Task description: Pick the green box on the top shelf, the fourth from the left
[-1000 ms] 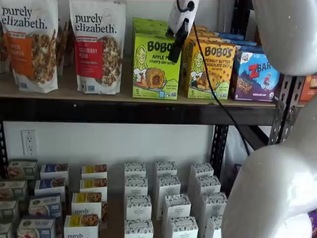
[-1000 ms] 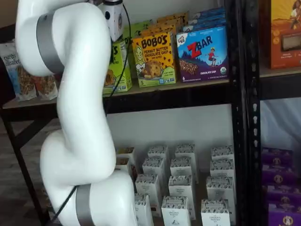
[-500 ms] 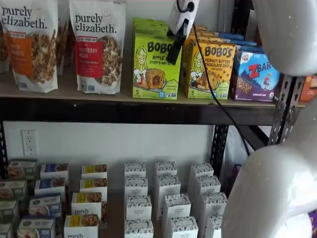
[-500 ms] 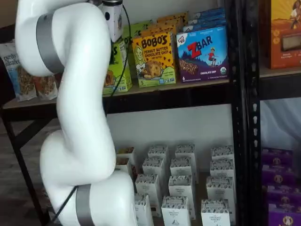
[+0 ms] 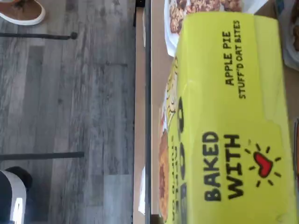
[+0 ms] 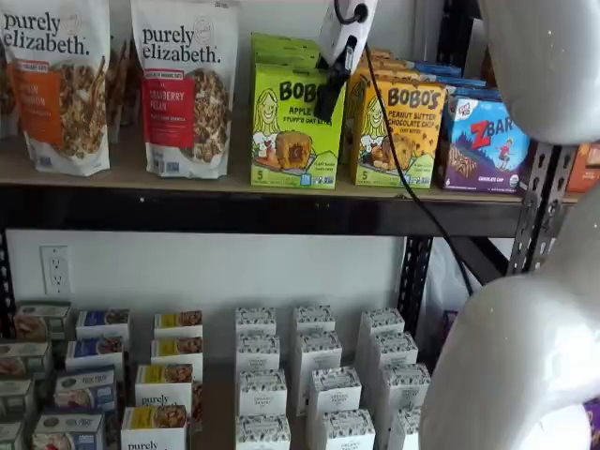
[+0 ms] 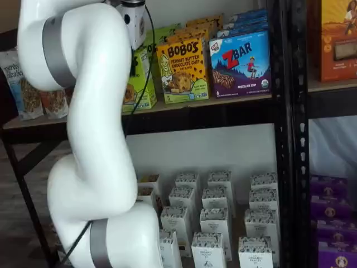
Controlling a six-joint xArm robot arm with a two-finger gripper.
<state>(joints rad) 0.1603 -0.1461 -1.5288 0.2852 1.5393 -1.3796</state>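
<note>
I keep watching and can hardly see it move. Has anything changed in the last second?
Barely. The gripper has crept slightly down and toward the green box, its black finger now across the carton's upper right front. Whether it grips is unclear. The green box, its neighbours and the top shelf stayed put.

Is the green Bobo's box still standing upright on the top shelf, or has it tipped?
Upright: in both shelf views the green box stands square on the top shelf, front facing out, base flat.

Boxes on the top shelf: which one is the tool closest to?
The green box, labelled apple pie. The tool hangs right in front of it; the yellow box and blue box sit farther right.
</note>
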